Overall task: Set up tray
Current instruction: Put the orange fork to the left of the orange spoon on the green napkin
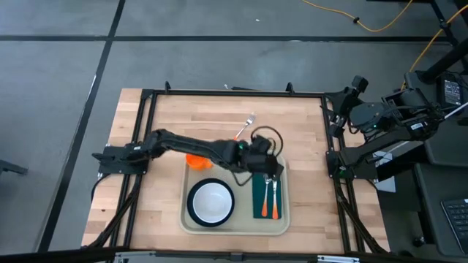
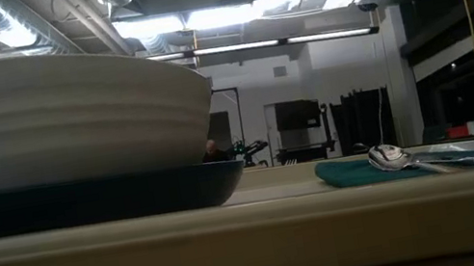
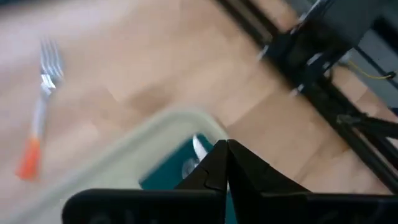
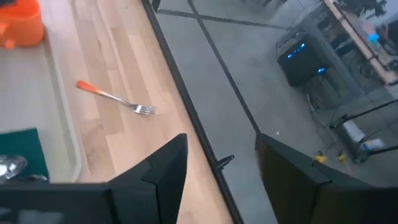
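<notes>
The tray (image 1: 235, 223) sits near the table's front edge; the left end effector (image 1: 268, 166), fingers together and empty above the napkin (image 1: 257, 204), should reopen before reaching for the fork (image 1: 245, 126).

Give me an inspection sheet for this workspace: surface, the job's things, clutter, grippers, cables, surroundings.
Surface: wooden table in a black frame.
Job's things: tray at the near middle, holding a white bowl on a dark plate, a green napkin with a spoon and another orange-handled utensil, and an orange cup at its far left corner; fork on the bare wood beyond the tray.
Clutter: none on the table.
Grippers: left gripper shut, empty, over the napkin end of the tray; right gripper open, parked off the table's right edge.
Cables: black cable looped at the left wrist; yellow cable on the floor.
Surroundings: grey floor, equipment beside the right arm.
</notes>
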Robot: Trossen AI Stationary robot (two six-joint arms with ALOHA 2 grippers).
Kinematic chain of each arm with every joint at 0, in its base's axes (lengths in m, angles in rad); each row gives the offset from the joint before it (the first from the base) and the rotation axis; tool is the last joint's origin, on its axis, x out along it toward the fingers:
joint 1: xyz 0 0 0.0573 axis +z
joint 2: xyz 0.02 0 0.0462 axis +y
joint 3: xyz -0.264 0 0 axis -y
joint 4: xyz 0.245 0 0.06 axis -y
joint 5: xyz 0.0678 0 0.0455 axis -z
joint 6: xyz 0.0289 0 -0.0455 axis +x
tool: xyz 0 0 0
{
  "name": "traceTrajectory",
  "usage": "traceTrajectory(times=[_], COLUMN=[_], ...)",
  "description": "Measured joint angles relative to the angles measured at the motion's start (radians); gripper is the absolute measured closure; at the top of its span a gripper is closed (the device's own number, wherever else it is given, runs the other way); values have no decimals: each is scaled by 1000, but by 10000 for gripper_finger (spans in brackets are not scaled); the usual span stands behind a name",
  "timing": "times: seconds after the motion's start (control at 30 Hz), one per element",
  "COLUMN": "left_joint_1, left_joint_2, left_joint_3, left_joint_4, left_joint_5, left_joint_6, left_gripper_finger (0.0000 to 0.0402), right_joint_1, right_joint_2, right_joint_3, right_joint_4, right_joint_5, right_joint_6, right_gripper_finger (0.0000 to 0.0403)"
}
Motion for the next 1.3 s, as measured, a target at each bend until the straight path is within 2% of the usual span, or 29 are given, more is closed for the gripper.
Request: traceTrajectory(times=[0.2,0.37,0.53,0.67,0.87,1.03,1.3], left_joint_1=[-15,-53,-110,-158,-227,-240,-240], left_joint_2=[-177,-334,-480,-587,-758,-883,-999], left_joint_3=[0,0,0,0,0,0,0], left_joint_4=[-21,-33,-60,-108,-187,-241,-318], left_joint_5=[-116,-224,-272,-309,-321,-321,-321], left_joint_6=[219,398,620,730,841,886,890], left_gripper_finger=[392,392,397,396,394,397,395], right_joint_1=[0,-2,-4,-4,-26,-100,-165], right_joint_2=[3,5,22,50,120,172,244], right_joint_3=[-5,-69,-174,-226,-240,-239,-239], right_joint_4=[4,38,175,294,523,752,811], right_joint_5=[7,27,25,25,-65,-106,-142], right_joint_6=[165,294,324,315,257,390,525], right_gripper_finger=[210,210,210,210,210,210,210])
